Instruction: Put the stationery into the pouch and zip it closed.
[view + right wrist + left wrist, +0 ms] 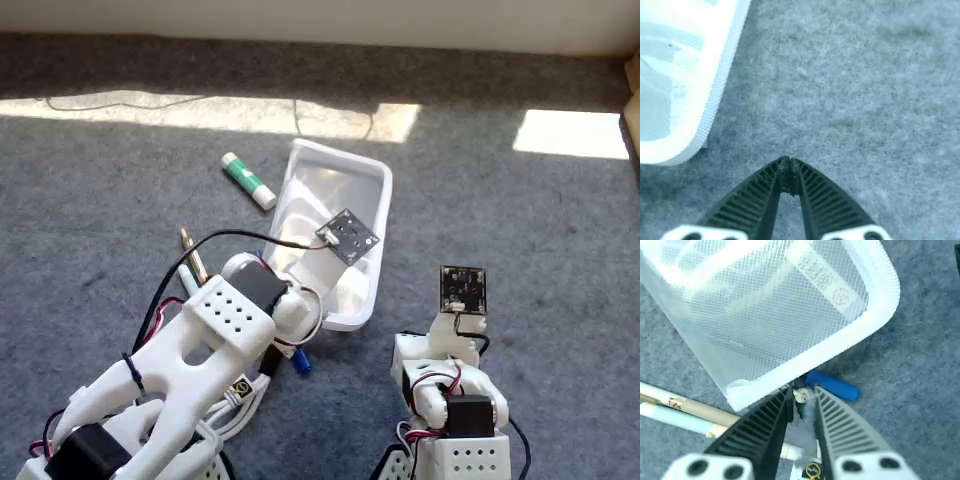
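Grey felt surface [560,220], sun patches along the far edge. Mid-surface, a white mesh pouch [335,195]. Down at its near corner, left hand [802,392] slightly open above a small white tab [800,396], probably the zip pull. Over bare felt just beside the pouch, toward the right edge, right hand [789,175] clenched on nothing.

Stationery all lying outside: glue stick [247,180] just beside the pouch toward the far-left corner, pens [191,257] toward the left edge, blue bit [832,385], cap-looking, just beside that same near corner.

Worries from here:
- Risk of locking the loose stuff out by zipping now.
- Risk of dragging the whole pouch along the felt instead of moving the slider, with nothing pinning it down.
- Easy to slip off such a tiny tab.
- Blue bit close enough to get knocked under the rim or snagged in the zip.

View differences:
- From the high view: glue stick and overall layout, but left fingertips tucked under the arm there.
- From the left wrist: the slightly open, empty fingertips up close, plus a flat printed label on the pouch, so no item inside yet.
- From the right wrist: shut, empty jaws, hidden beneath the wrist camera from above.
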Controlling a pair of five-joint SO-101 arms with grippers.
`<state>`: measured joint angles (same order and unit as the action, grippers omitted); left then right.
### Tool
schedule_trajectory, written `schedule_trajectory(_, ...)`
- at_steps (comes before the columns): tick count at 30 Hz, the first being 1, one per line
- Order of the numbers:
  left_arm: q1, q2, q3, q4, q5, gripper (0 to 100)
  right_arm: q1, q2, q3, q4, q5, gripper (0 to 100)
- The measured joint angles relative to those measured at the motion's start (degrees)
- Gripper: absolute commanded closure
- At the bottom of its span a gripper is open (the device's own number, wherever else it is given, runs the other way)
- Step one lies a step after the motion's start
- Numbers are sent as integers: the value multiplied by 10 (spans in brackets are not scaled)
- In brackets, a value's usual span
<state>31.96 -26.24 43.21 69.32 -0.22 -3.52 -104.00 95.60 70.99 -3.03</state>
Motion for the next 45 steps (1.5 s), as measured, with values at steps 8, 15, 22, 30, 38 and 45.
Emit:
schedule_trajectory(8,-20,-29,-71,88,66,736,0,0,0,0,0,993)
schedule_trajectory(15,-103,-184,-60,91,28,737,0,0,0,0,0,993)
schedule_trajectory(22,-240,-282,15,91,-33,737,0,0,0,0,0,993)
schedule_trajectory(30,-367,-351,88,81,-62,737,0,0,0,0,0,993)
schedule_trajectory(38,-393,-389,133,49,-62,737,0,0,0,0,0,993)
schedule_trajectory(45,-393,-443,171,49,-62,737,0,0,0,0,0,993)
